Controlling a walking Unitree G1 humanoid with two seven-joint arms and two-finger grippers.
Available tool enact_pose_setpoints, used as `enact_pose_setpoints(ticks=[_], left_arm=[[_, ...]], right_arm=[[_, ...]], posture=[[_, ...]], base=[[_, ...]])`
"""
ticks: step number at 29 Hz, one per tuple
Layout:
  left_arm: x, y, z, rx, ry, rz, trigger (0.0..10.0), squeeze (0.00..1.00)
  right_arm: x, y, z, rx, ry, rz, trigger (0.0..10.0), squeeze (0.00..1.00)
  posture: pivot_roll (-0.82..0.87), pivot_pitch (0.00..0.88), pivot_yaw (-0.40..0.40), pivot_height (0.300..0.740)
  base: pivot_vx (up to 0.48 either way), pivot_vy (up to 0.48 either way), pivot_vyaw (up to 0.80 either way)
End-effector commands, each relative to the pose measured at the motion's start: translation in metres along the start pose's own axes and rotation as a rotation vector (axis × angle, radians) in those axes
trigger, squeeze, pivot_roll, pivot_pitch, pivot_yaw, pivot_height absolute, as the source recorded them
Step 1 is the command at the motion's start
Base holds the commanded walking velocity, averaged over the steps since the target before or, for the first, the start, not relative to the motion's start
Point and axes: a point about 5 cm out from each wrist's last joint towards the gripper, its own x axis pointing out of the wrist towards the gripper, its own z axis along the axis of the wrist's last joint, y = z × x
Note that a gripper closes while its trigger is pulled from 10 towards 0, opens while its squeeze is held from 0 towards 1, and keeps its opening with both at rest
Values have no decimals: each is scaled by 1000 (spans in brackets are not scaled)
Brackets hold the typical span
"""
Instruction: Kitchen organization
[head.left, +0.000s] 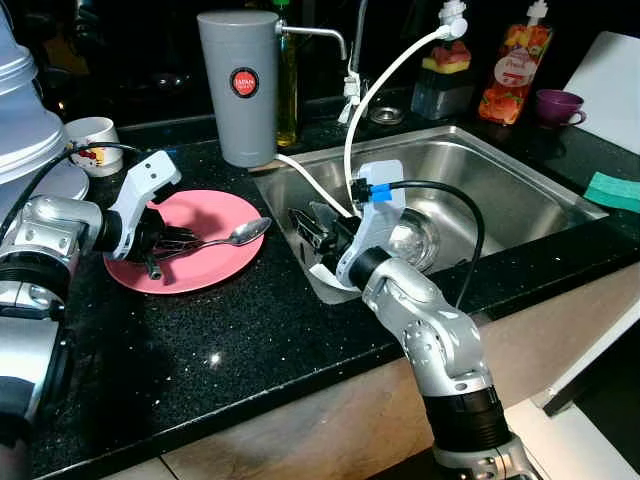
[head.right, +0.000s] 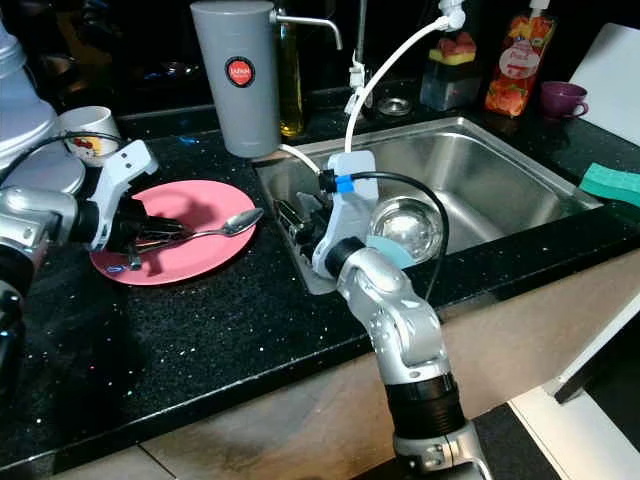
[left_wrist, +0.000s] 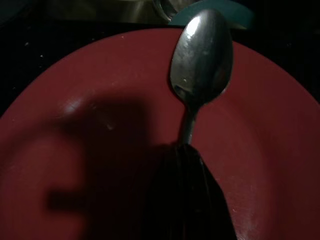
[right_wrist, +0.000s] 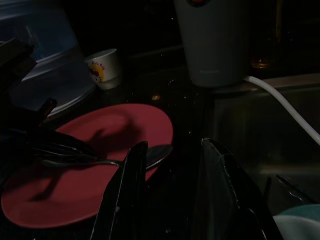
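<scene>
Overhead, shiny metal spoon (head.left: 238, 236), left pincer (head.left: 176, 243) just above it

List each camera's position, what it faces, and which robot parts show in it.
Left and right eye: head cameras looking down at the counter; both arms, pink plate, sink.
Left wrist: along the left end effector over the spoon on the plate.
Right wrist: along the right end effector's open fingers, toward the plate.
Shared: plate and spoon.

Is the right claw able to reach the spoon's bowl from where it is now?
Probably yes. The right claw is open at the sink's left edge, and the spoon, lying under the left claw on the pink plate, points its bowl toward it with bare counter between.
</scene>
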Motion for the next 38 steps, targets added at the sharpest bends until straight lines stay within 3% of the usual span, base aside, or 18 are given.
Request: enact_pose_setpoints(ticks=[1,2,3,7,12,14,16,18,19,20,21,23,24,27,38], left_arm=[[-14,9,20,14,-78,38,0,0],[-14,9,20,14,-78,38,0,0],[-22,12,37,39,-148,45,0,0],[-27,13,47,56,-189,38,0,0],[-40,16,72,93,-330,50,0,0],[-40,16,72,96,-327,54,0,0],[-27,12,57,128,-218,45,0,0],[-22,11,53,143,-189,47,0,0],[-16,11,49,165,-159,85,10000,0],[-12,11,46,181,-143,112,10000,0],[-8,10,42,194,-122,130,10000,329],[-5,9,39,201,-110,137,10000,329],[-2,8,36,186,-109,124,10000,1000],[7,3,26,163,-77,88,10000,1000],[14,0,9,185,-7,104,10000,1000]], right_arm=[[1,-3,2,27,-4,-7,10000,0],[1,-3,2,27,-4,-7,10000,0],[2,-3,2,31,-6,-8,10000,0],[2,-3,2,35,-8,-8,10000,0],[5,-3,3,43,-15,-4,10000,0],[5,-3,3,44,-15,-4,10000,0],[5,-3,4,45,-19,-2,10000,0],[5,-3,4,45,-19,-2,10000,0],[5,-3,4,45,-19,-3,10000,0],[5,-4,4,44,-19,-3,10000,0],[4,-4,3,44,-18,-4,10000,0],[4,-4,3,44,-18,-5,10000,0],[4,-4,2,43,-17,-6,10000,0],[2,-5,2,41,-16,-12,10000,0],[1,-6,1,40,-18,-18,10000,0]], posture=[[-68,102,21,740],[-68,102,21,740],[-65,100,21,740],[-64,98,22,740],[-61,89,23,740],[-60,88,23,740],[-59,85,24,740],[-59,85,24,740],[-57,84,25,740],[-57,84,25,740],[-57,84,25,740],[-57,84,25,740],[-56,82,29,740],[-58,81,33,740],[-54,70,38,740]], base=[[0,0,0],[0,0,0],[0,0,0],[0,0,0],[0,0,0],[0,0,0],[0,0,0],[0,0,0],[0,0,0],[0,0,0],[0,0,0],[0,0,0],[0,0,0],[0,0,0],[0,0,0]])
